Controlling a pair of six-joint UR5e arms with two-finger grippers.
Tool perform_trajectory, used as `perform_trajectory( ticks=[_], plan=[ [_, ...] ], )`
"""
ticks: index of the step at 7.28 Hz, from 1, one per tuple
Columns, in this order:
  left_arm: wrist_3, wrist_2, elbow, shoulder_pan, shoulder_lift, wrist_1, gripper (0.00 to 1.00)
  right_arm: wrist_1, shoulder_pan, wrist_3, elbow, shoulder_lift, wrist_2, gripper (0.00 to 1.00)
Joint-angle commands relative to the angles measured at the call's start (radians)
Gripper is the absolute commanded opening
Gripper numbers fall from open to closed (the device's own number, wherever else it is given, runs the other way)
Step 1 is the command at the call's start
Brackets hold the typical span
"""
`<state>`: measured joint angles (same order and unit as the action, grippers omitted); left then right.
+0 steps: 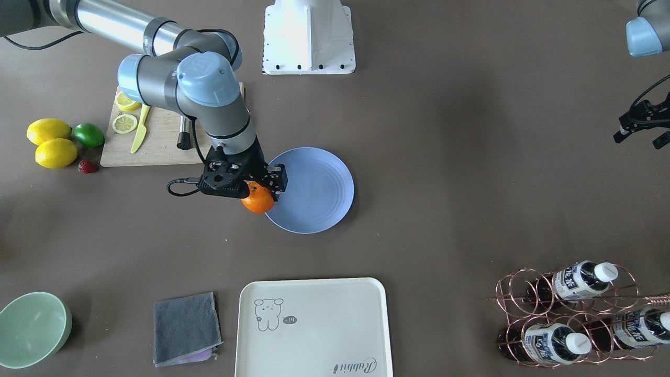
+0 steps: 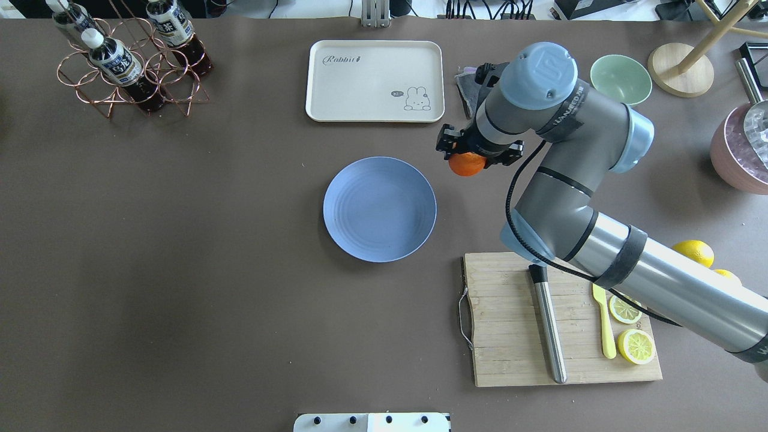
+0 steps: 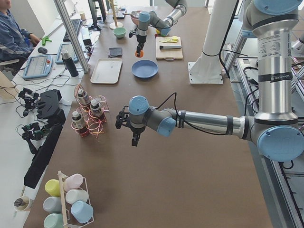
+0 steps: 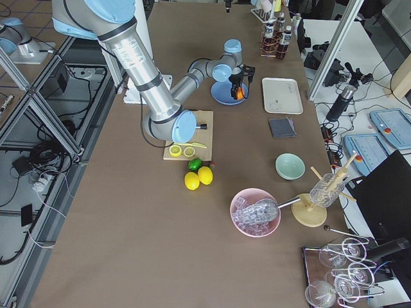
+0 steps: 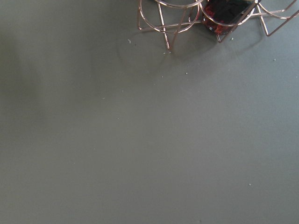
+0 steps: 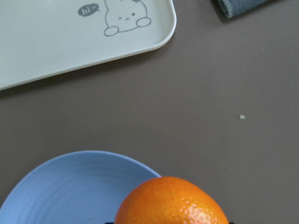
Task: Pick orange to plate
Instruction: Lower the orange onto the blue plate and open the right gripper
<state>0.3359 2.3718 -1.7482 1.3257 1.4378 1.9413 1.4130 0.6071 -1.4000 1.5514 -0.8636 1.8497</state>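
The orange (image 1: 258,200) is lifted off the table with my right gripper (image 1: 257,192) shut on it from above. It hangs by the rim of the pale blue plate (image 1: 314,191), on the side toward the cutting board. The overhead view puts the orange (image 2: 467,164) just right of the plate (image 2: 379,209). From the right wrist the orange (image 6: 173,203) sits at the bottom edge beside the plate's rim (image 6: 70,191). Nothing lies on the plate. Far off at the table's other end, my left gripper (image 1: 639,137) hangs open and empty.
A wooden cutting board (image 1: 159,144) carries lemon slices, a yellow knife and a steel tool. Two lemons (image 1: 49,141), a lime (image 1: 89,134) and a strawberry lie beside it. A cream tray (image 1: 313,327), grey cloth (image 1: 186,327), mint bowl (image 1: 32,327) and copper bottle rack (image 1: 576,311) line the operators' side.
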Motion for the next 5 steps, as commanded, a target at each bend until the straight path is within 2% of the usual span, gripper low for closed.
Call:
perform_trajectory(
  ticks=[1,2,5],
  plan=[
    [-0.008,-0.002,0.001,0.003,-0.028,-0.015,0.98,0.049,-0.096,-0.066,-0.051,0.078,-0.088,0.00],
    [-0.006,-0.002,0.002,0.003,-0.034,-0.015,0.98,0.046,-0.121,-0.080,-0.132,0.125,-0.121,0.00],
    [-0.006,0.001,0.002,0.001,-0.042,-0.016,0.98,0.043,-0.148,-0.079,-0.189,0.133,-0.150,0.00]
  ],
)
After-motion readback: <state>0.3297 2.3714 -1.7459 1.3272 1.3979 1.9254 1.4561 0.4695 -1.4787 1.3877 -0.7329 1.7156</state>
